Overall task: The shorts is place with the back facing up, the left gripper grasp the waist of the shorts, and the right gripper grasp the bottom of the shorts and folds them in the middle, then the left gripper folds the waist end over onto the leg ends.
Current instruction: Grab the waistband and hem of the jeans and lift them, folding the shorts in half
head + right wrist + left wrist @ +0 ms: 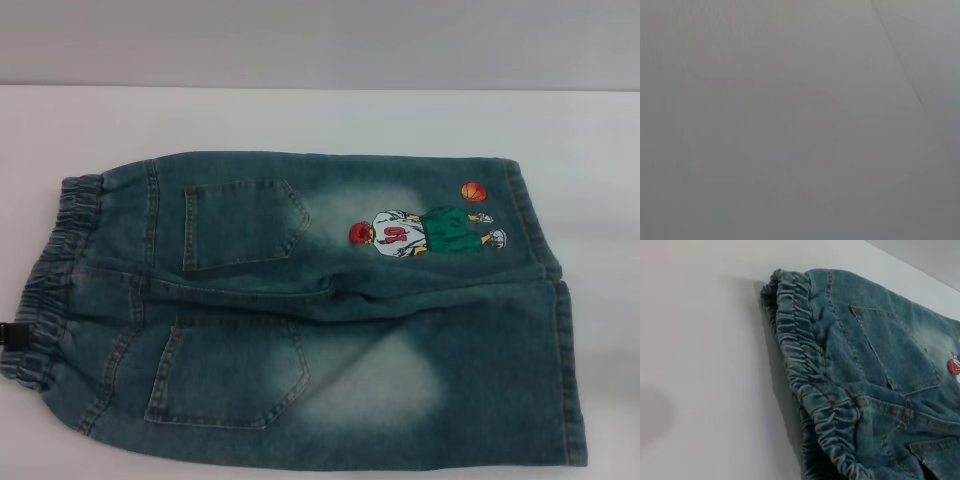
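Step in hand: the opening grasps are judged not yet made; the shorts (320, 310) lie flat and untouched, back up.
Left claw: only its dark tip is seen, at the waist in the head view, so its state cannot be told; its wrist camera looks at the waist (805, 375) from close by, so it is judged to be near that end.
Right claw: not seen in any view, state cannot be told; its wrist camera shows only a plain grey surface.
How to grasp well: the waist is best pinched through the full ruffled band, at 1 edge, so that both layers are lifted together; the bottom of the shorts (565, 370) is best taken at the hem on the matching edge, so that the fold along the middle seam stays straight.
Risk: a shallow pinch is likely to catch only the top layer.
Position: the shorts fill the centre and lower part of the head view on the white bench (320, 120), waist at the left of the frame, hems at the right.
Look: faded blue-green denim, 2 back patch pockets (245, 225), and an embroidered basketball player (425, 232) with an orange ball (474, 192) on the upper leg.
Small dark shape: the left claw's tip sits at the waist's left edge.
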Tool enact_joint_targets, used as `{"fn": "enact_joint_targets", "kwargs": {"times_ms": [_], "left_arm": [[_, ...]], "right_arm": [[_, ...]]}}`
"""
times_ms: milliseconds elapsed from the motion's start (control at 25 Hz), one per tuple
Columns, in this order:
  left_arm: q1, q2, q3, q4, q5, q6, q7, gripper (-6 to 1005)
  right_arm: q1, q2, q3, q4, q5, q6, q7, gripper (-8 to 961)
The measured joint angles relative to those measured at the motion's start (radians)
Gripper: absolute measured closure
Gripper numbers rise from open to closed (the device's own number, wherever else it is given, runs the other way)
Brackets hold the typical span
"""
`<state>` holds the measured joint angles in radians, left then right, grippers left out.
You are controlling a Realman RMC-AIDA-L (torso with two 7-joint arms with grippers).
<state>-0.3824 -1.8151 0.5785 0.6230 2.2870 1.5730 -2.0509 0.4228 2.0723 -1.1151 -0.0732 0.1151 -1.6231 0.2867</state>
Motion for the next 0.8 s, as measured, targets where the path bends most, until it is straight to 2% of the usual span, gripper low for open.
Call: {"fn": "enact_joint_targets", "kwargs": {"times_ms": [240,480,800], "left_arm": [[-0.006,0.003,0.003,0.000,0.000,0.005,0.001,858],[-0.013,0.004,0.007,0.000,0.000,0.004,0.002,965],[-0.015,-0.004,0.000,0.008,-0.005,-0.003,-0.007,965]], "right_arm": [[0.004,-0.001,0.000,-0.011,0.000,0.021,-0.003,248],[0.008,-0.001,0.000,-0.015,0.000,0.028,-0.003,248],[0.007,-0.001,0.000,-0.046,-0.002,0.053,0.002,248]]}}
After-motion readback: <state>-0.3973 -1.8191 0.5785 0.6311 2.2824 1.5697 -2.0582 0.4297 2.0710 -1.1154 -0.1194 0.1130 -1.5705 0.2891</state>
